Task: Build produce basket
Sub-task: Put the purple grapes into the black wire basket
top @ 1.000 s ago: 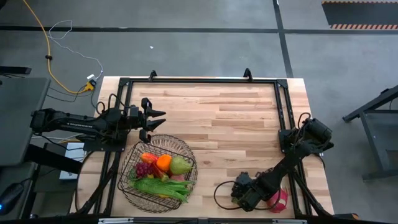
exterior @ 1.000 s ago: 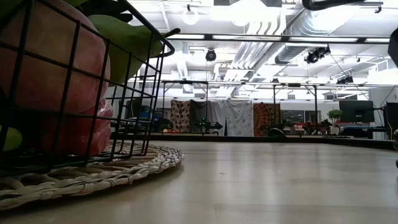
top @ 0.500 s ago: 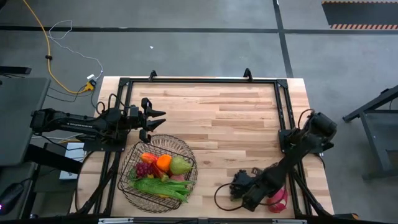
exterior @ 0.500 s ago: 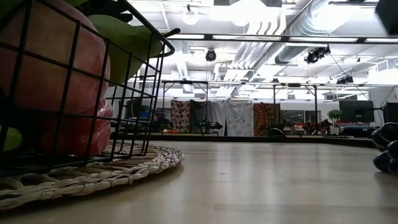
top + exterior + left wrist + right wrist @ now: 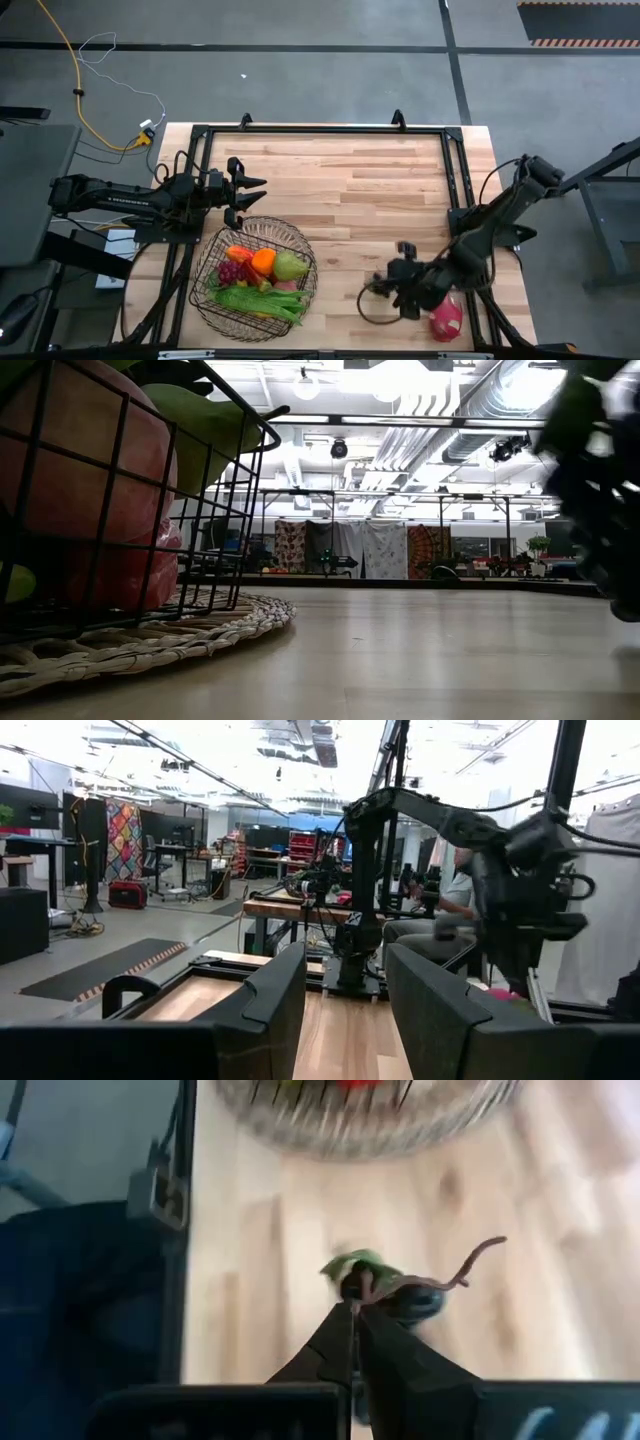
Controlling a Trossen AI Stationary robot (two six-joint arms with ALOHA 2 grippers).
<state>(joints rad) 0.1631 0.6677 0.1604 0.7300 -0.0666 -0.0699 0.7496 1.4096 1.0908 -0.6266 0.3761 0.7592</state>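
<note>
The rectangular wire basket stands on a woven mat at the table's near left, filled with produce: orange, green pear, grapes, green beans. My right gripper hangs above the table's near right part, shut on a dark grape bunch with a green leaf. In the low view that bunch shows blurred, clear of the tabletop. A pink dragon fruit lies on the table by the right arm. My left gripper waits open just beyond the basket's far rim. My right gripper pinches the grape bunch at its stem end, beside the green leaf, between its two shut fingertips. The fingers slant down from the table's right side. The bunch hangs below them, lifted clear of the table, a thin brown stem sticking out.
A black frame runs round the table's edges. Bare wood lies between the basket and the right arm. The room beyond the table holds desks, other arms and a seated person.
My right gripper has risen from the tabletop near the front right and rolled its wrist, drifting a little toward the far edge. The dark grape bunch has come up with it, off the table, while the dragon fruit has stayed where it was.
</note>
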